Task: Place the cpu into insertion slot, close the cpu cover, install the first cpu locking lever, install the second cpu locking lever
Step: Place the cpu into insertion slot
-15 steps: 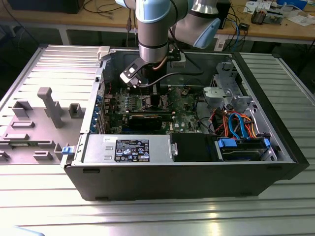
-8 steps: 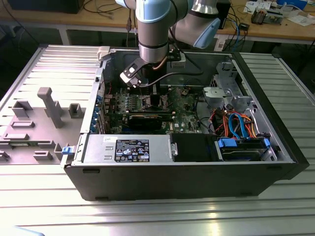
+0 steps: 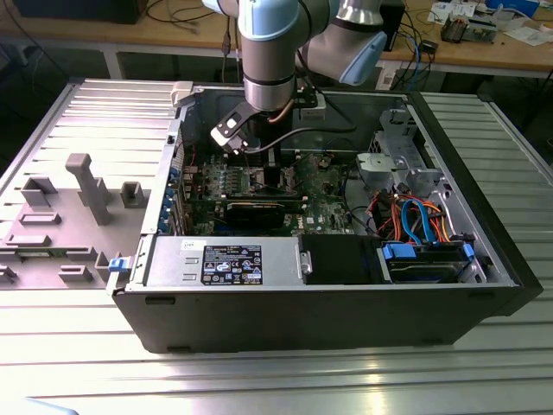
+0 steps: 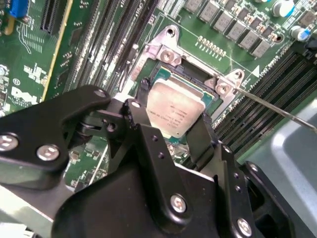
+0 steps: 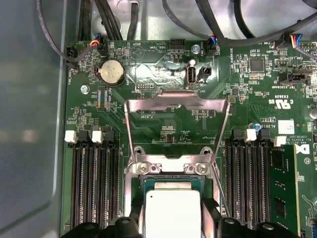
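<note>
Ribbed metal table [image 3: 259,380], open computer case [image 3: 328,316], jaws open around cpu [image 4: 173,111]

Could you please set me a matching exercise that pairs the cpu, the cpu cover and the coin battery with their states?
Things: 1 cpu; 2 cpu cover; 3 coin battery.
States: A swung open, lifted off the insertion slot; B round and silver; C between the fingers of the hand.
Pairs: 1-C, 2-A, 3-B.
</note>
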Controlling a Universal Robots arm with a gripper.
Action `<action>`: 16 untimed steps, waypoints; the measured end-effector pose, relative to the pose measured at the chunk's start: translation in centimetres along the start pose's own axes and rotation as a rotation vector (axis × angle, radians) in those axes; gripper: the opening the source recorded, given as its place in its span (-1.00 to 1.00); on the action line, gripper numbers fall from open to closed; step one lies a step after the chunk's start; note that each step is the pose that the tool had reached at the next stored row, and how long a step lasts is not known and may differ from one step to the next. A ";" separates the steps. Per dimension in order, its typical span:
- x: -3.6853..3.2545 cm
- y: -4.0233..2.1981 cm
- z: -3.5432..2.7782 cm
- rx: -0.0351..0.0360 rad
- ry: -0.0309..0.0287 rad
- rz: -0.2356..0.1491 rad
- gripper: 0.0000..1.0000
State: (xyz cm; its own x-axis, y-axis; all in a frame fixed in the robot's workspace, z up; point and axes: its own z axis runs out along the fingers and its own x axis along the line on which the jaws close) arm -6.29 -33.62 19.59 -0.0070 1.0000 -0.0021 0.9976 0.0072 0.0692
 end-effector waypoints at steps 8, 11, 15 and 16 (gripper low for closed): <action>0.00 0.06 -0.88 0.0004 -0.0002 0.000 0.24; -0.01 0.12 -1.60 0.0009 -0.0003 0.000 0.24; -0.01 0.15 -2.03 0.0012 -0.0002 0.000 -0.05; 0.00 0.16 -2.05 0.0013 -0.0002 0.000 -0.17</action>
State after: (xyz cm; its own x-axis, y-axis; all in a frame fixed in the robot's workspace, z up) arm -6.27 -33.62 21.65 -0.0071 1.0000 -0.0023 0.9977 0.0072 0.0679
